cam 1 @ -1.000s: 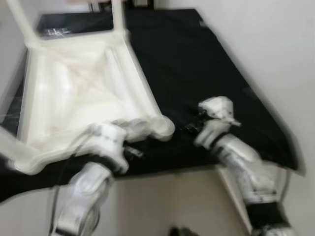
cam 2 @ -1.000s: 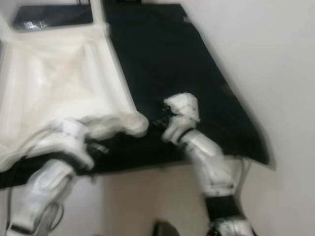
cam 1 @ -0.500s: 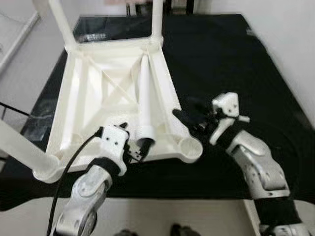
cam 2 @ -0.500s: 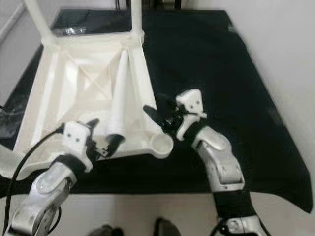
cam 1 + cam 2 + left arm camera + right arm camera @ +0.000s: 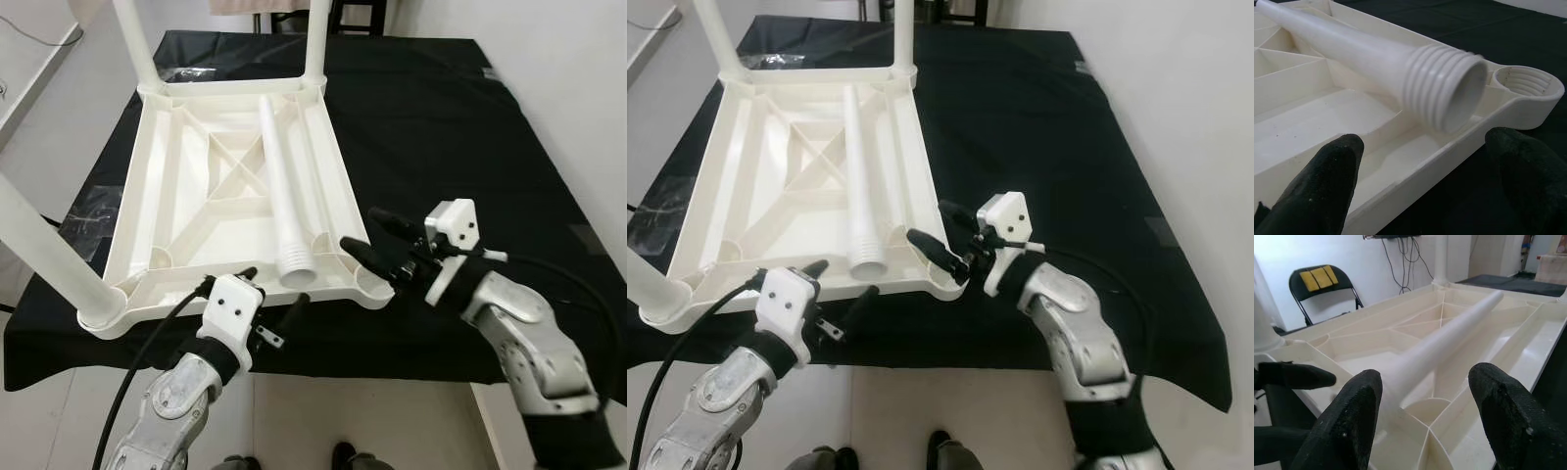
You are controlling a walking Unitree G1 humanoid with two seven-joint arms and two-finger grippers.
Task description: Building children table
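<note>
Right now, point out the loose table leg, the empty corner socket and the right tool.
loose table leg (image 5: 279, 186), left eye view, mid-shaft.
empty corner socket (image 5: 1524, 82), left wrist view, threaded inner wall.
right tool (image 5: 376, 238), left eye view, between fingertips.

The upturned table top (image 5: 211, 191) is white moulded plastic, smooth with a soft sheen. The loose leg (image 5: 1376, 54) just ahead of the left pincer (image 5: 271, 297) is the same plastic, its end ridged with threads. The counter (image 5: 441, 137) wears matt black cloth. The right pincer (image 5: 942, 235) has fingers (image 5: 1508, 416) of grainy, matt black.
</note>
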